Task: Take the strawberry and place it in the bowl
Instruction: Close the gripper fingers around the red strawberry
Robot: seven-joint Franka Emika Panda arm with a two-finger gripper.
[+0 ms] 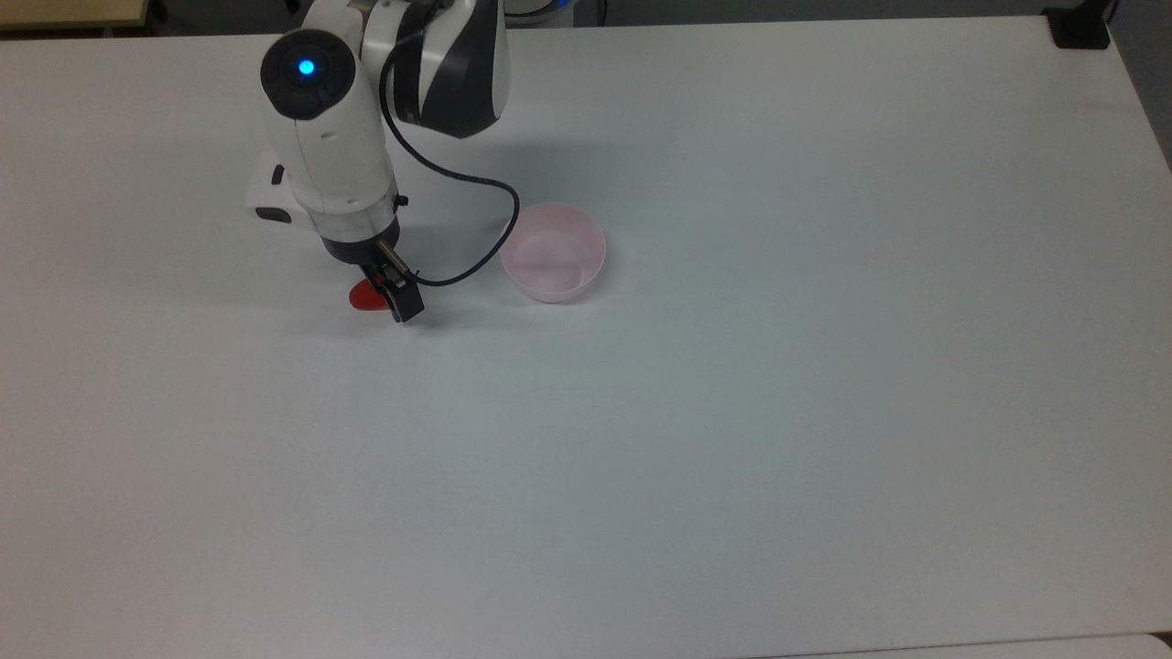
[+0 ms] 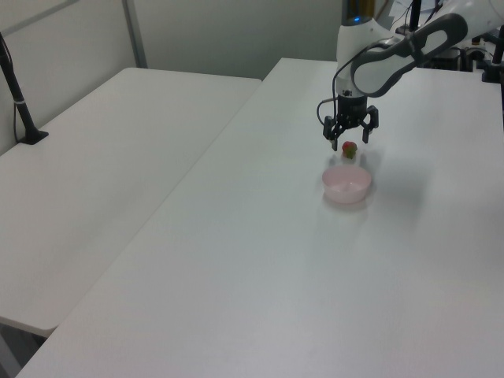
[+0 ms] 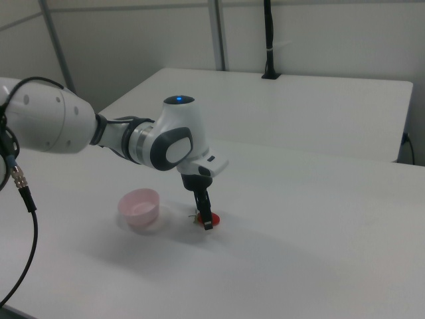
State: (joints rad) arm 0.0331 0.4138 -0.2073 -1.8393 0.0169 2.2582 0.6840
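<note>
Left view: tool spread open astride the strawberry.
Bowl sits just beside; fingertips seemingly near the desk.

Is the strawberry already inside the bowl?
No. In the top view the strawberry lies on the table, apart from the empty bowl, with the gripper over it.

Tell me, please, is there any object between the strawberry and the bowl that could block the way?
Nothing visible does. The strawberry lies on the white table under the open pincer, and the table between it and the pink bowl is bare, apart from the arm's black cable hanging near the bowl's rim.
</note>
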